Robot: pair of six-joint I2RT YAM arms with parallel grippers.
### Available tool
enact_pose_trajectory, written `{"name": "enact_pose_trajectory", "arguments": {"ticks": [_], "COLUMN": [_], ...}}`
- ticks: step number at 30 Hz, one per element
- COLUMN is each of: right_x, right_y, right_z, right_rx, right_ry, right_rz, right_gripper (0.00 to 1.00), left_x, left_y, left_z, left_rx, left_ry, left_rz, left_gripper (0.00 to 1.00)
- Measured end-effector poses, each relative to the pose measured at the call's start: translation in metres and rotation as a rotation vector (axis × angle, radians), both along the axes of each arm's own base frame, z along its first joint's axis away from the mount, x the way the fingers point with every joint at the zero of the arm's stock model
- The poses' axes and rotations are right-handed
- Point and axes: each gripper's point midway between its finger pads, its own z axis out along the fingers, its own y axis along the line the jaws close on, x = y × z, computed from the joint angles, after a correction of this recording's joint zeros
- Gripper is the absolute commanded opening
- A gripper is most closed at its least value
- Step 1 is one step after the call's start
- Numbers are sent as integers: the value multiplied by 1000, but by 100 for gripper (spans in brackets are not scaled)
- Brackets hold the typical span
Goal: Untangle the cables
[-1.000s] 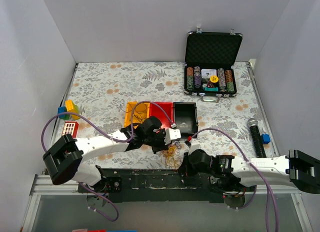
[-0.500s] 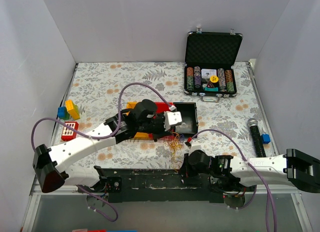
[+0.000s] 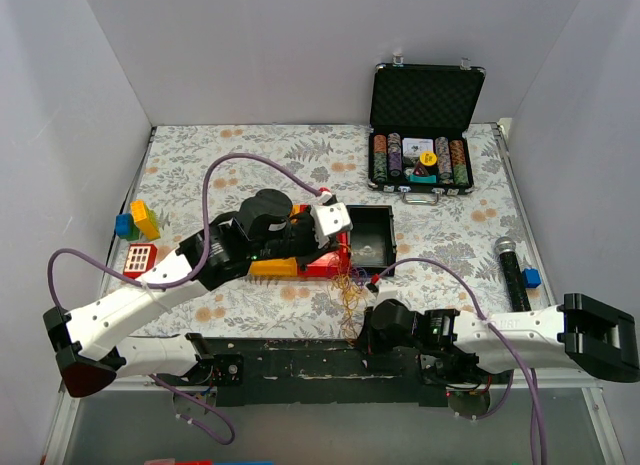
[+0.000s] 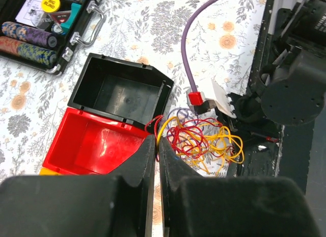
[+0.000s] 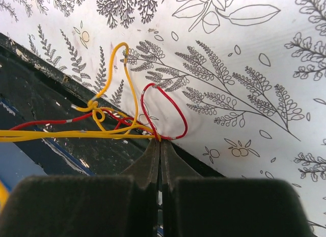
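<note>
The cables are a tangle of thin yellow, red and dark wires (image 3: 348, 288) near the table's front edge, just in front of the red tray; it also shows in the left wrist view (image 4: 206, 141). My left gripper (image 3: 335, 243) is shut on a yellow and a red strand at the tangle's far side, seen at its tips (image 4: 158, 141). My right gripper (image 3: 363, 330) is low at the front edge, shut on yellow and red strands (image 5: 127, 130) at its tips (image 5: 159, 141). The strands run taut to the left over the black rail.
A black tray (image 3: 372, 217), a red tray (image 3: 322, 269) and a yellow tray (image 3: 272, 268) stand side by side behind the tangle. An open poker chip case (image 3: 425, 135) is at the back right. A microphone (image 3: 512, 275) lies right, toy blocks (image 3: 138, 221) left.
My left arm has risen and swung back towards the trays, drawing the tangle up and stretching it. My right gripper has stayed low at the front edge, holding its strands.
</note>
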Motion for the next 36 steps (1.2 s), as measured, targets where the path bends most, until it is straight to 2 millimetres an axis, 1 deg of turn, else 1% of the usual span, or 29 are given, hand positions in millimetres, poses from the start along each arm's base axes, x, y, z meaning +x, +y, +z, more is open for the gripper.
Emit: {"name": "enact_pose_trajectory", "arguments": {"ticks": [3, 5, 8, 9, 12, 15, 19, 21, 22, 24, 26, 28, 29, 30, 31, 33, 34, 35, 36], "right_x": [0, 1, 4, 4, 2, 0, -3, -3, -3, -2, 0, 3, 4, 7, 12, 22, 27, 30, 34], "right_y": [1, 5, 14, 14, 14, 15, 11, 11, 10, 9, 7, -1, -6, -10, -13, -13, -11, -9, -7], "right_z": [0, 2, 10, 9, 5, 2, -4, -3, -3, -2, 2, 7, 10, 14, 22, 36, 44, 52, 59], "right_rx": [0, 14, 48, 46, 30, 16, -22, -24, -28, -37, -47, -76, -94, -110, -125, -137, -141, -141, -138], "right_ry": [5, 8, 0, 2, 12, 23, 37, 37, 37, 36, 25, 1, -15, -34, -61, -100, -120, -136, -150], "right_rz": [-4, -12, -26, -28, -21, -17, -13, -13, -14, -18, -25, -25, -25, -24, -34, -48, -55, -61, -65], "right_gripper": [1, 1, 1, 1, 1, 1, 1, 1, 1, 1, 1, 1, 1, 1, 1, 1, 1, 1, 1], "left_x": [6, 11, 20, 26, 38, 42, 45, 41, 36, 26, 10, -4, -9, -12, -15, -15, -13, -10, -6], "left_y": [2, 3, 2, 2, 1, 4, 12, 22, 31, 46, 60, 67, 70, 70, 70, 63, 57, 50, 43], "left_z": [3, 12, 38, 56, 124, 174, 223, 250, 262, 282, 296, 300, 299, 295, 283, 254, 232, 206, 174], "left_rx": [4, -2, -39, -74, -226, -355, -486, -560, -598, -657, -701, -714, -713, -706, -682, -610, -559, -497, -427], "left_ry": [-19, -50, -123, -167, -297, -399, -509, -566, -591, -627, -651, -660, -657, -650, -635, -598, -570, -537, -499], "left_rz": [35, 56, 83, 102, 149, 185, 219, 233, 238, 239, 212, 170, 153, 137, 117, 88, 72, 60, 44], "left_gripper": [1, 2, 2, 2, 4, 8, 10, 12, 12, 14, 12, 12, 12, 12, 12, 15, 18, 21, 23]}}
